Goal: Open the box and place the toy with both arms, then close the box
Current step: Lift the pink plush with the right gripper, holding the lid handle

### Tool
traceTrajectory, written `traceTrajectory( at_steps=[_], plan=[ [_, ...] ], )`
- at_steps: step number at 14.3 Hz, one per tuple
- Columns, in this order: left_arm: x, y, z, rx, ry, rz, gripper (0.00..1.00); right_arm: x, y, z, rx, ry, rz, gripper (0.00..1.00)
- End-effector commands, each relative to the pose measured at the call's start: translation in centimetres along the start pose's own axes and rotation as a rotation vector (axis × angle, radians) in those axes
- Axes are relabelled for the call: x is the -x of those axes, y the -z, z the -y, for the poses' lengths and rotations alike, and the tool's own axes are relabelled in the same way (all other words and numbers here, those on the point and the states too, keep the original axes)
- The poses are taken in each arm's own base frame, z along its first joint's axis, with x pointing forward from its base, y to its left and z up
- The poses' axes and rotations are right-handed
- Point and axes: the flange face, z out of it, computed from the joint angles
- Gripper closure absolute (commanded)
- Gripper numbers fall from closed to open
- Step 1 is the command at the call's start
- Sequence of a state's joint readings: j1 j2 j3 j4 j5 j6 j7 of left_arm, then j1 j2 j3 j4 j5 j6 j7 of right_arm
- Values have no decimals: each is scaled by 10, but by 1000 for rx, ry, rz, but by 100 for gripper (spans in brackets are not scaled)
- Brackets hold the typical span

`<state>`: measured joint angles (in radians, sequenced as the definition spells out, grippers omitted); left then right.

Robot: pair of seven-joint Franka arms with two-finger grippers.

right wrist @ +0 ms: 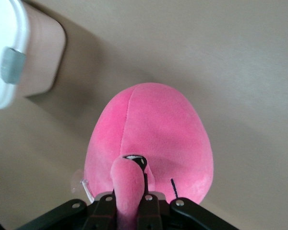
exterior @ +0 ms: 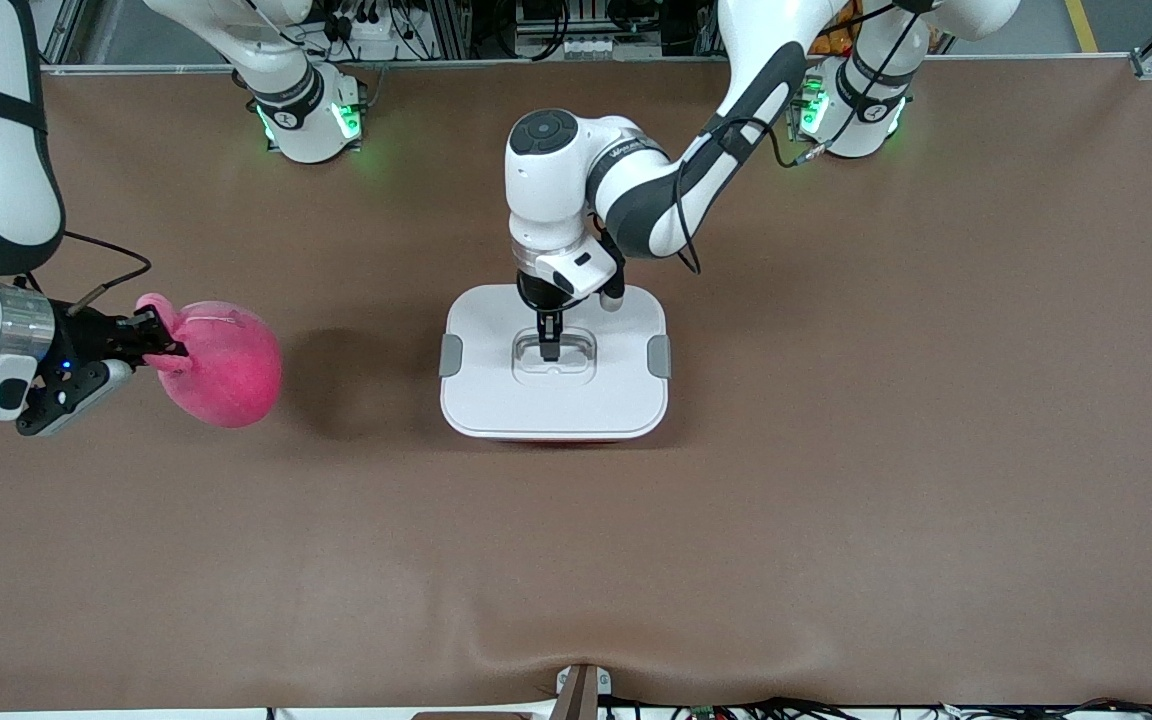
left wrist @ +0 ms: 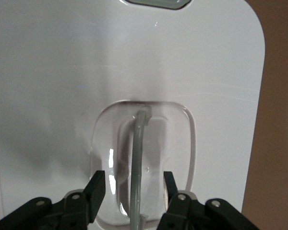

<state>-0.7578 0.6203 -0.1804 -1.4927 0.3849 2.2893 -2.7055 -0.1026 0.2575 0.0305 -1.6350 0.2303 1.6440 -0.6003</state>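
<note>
A wide brown matte bench (exterior: pixel 836 500) fills the front view, its covering rippling slightly toward the near edge. A small grey metal bracket (exterior: pixel 582 690) sits at the middle of that edge, with dark cables (exterior: pixel 836 708) running along the edge.

The plush toy (exterior: pixel 226 370) is hot pink, with a paler pink ear and black stitched marks. The box (exterior: pixel 554 362) has a white lid (exterior: pixel 496 390), grey side clips (exterior: pixel 450 355), a clear handle recess (exterior: pixel 554 358) and a pink tub. The surface (exterior: pixel 836 500) is plain brown.
</note>
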Motion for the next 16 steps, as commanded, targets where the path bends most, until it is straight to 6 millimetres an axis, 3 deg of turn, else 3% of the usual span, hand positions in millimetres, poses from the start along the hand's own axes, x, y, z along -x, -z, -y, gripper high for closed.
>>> traceTrajectory(
  at_steps=[1,4,8,10,16],
  plan=[
    [0,6,-4,33,12,2,61,-2,5,5,-52,-92,-24,100],
    [0,7,-5,32,15,0,80,-9,1,13,-137,-200,-56,100],
    [0,11,-5,35,15,-1,86,-27,-13,25,-166,-204,-58,100],
    [0,12,-6,36,13,0,92,-47,-10,33,-155,-165,-69,100],
    [-1,11,-6,36,0,-3,99,-49,-8,30,-151,-78,-78,100]
  ],
)
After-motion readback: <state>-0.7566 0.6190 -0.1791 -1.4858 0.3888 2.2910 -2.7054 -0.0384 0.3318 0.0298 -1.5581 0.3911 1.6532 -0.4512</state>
